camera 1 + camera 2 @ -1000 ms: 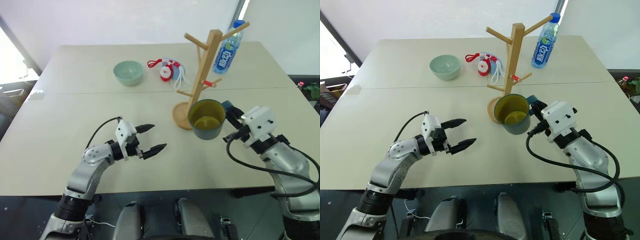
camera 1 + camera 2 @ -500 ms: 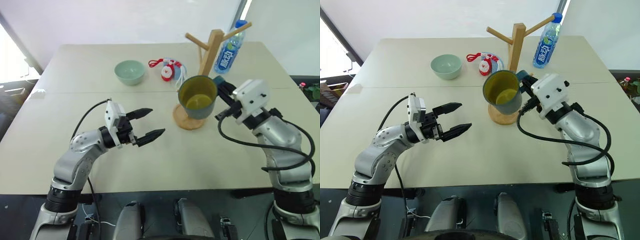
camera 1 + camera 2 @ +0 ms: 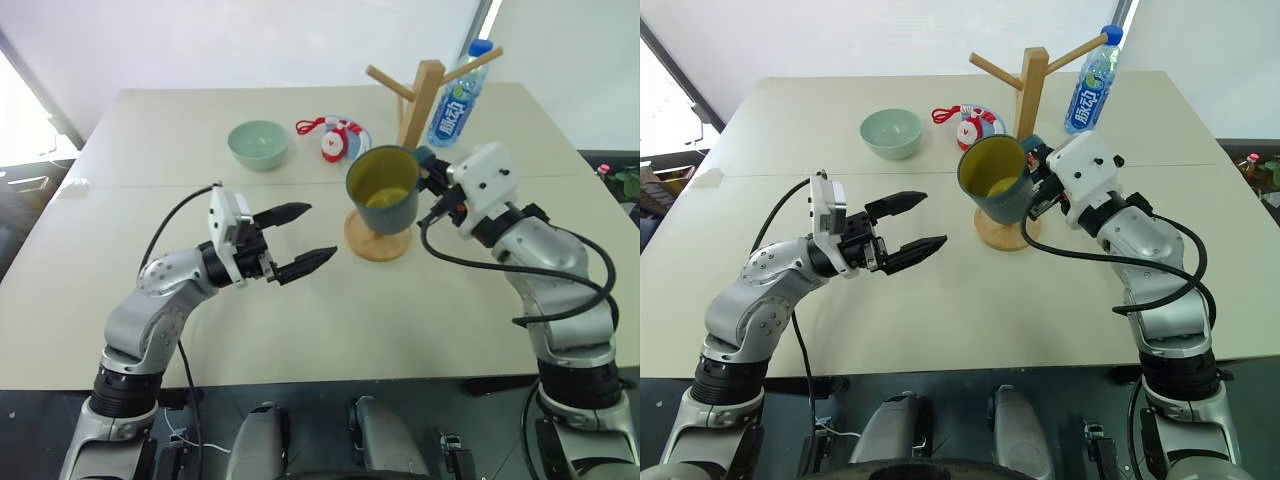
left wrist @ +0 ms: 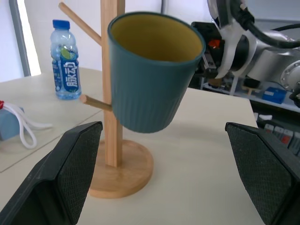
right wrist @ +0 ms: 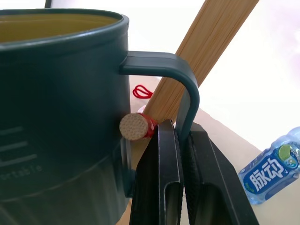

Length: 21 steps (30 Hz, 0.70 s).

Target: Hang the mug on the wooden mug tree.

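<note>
The slate-blue mug (image 3: 383, 190), yellow-olive inside, hangs in the air just in front of the wooden mug tree (image 3: 420, 95), above its round base (image 3: 378, 243). My right gripper (image 5: 184, 154) is shut on the mug's handle (image 5: 185, 89). In the right wrist view a red-tipped peg (image 5: 136, 126) shows end-on in the handle's opening, against the mug wall. My left gripper (image 3: 318, 232) stands open and empty above the table, to the left of the mug, pointing toward it. Its fingers (image 4: 61, 178) frame the mug (image 4: 152, 79) in the left wrist view.
A pale green bowl (image 3: 258, 143) sits at the back left. A red, white and blue toy with a cord (image 3: 335, 140) lies behind the mug. A clear blue-labelled bottle (image 3: 455, 100) stands behind the tree. A seam in the tabletop (image 3: 150, 185) runs across it.
My right gripper has lifted the mug and carried it left, in close to the tree's post. My left gripper has risen a little and stays open.
</note>
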### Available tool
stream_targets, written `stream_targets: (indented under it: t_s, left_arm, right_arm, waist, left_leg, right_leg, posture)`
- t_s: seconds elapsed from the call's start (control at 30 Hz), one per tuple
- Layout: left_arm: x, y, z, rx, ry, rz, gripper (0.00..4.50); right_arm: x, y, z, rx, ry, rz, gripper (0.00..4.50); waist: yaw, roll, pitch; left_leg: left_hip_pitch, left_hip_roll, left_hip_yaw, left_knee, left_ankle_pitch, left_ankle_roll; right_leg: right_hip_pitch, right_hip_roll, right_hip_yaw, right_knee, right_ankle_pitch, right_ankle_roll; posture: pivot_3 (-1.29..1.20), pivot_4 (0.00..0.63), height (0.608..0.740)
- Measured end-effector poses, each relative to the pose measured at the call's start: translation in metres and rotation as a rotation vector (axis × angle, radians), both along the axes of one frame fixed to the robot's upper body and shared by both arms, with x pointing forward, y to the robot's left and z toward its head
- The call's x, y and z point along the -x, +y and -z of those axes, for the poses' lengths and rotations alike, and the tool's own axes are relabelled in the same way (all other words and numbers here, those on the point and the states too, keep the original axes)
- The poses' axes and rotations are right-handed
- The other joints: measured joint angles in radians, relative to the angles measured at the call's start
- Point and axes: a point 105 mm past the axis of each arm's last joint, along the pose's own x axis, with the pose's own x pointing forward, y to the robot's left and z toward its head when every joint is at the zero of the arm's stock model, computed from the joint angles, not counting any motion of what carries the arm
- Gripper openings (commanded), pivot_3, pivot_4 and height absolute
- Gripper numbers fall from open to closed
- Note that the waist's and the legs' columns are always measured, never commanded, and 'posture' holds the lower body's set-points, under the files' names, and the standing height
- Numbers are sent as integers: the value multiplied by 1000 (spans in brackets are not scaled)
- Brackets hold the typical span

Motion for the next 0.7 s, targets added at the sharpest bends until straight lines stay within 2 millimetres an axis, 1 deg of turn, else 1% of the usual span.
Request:
stream_targets:
  t_s: [0.03,0.1,0.13,0.23,0.3,0.37,0.5,0.63,0.7]
  left_arm:
    - [0,-1,-1,1,1,3,4500]
    - [0,-1,-3,4,-3,7,4500]
    - [0,-1,-3,5,-3,7,4500]
    - [0,-1,-3,7,-3,7,4500]
    - [0,-1,-3,7,-3,6,4500]
    - [-1,-1,-3,8,-3,3,4500]
    - [-1,-1,-4,10,-4,-2,4500]
    - [-3,1,-2,14,1,-19,4500]
    - [-9,6,1,25,11,-54,4500]
  right_arm:
    - [0,0,1,0,6,2,73]
    - [-1,1,2,-1,15,1,669]
    - [-1,1,3,-3,17,-1,1046]
    - [-2,1,3,-5,19,1,2532]
    - [-2,0,-1,-5,7,5,3511]
    - [-2,0,-4,1,-9,4,3511]
    - [0,-7,-6,33,-18,8,3511]
    - [9,-28,-7,29,-15,12,3511]
    - [18,-39,-4,4,-2,-6,3511]
  waist:
    - [0,0,0]
    - [0,0,0]
    - [-1,0,0]
    - [-1,0,0]
    - [-2,0,0]
    - [-1,0,0]
    - [3,0,0]
    - [4,0,0]
    - [3,0,0]
  left_leg:
    - [0,0,0,0,0,0]
    - [0,0,0,0,0,0]
    - [0,0,0,0,0,0]
    - [0,0,0,0,0,0]
    - [0,0,0,0,0,0]
    - [0,0,0,0,0,0]
    - [-1,-1,1,0,0,0]
    - [-2,-2,1,1,0,0]
    - [-2,-2,1,1,0,0]
  right_leg:
    - [0,0,0,0,0,0]
    - [0,0,0,0,0,0]
    - [0,0,0,0,0,0]
    - [0,0,0,0,0,0]
    - [0,0,0,0,0,0]
    - [0,0,0,0,0,0]
    - [0,0,0,0,0,0]
    - [0,-1,0,-1,0,0]
    - [0,-1,0,-1,0,1]
  posture:
    - [0,150,740]
    - [0,150,740]
    - [0,150,740]
    - [0,150,740]
    - [0,150,740]
    - [0,150,740]
    - [0,150,740]
    - [0,150,740]
    - [0,150,740]
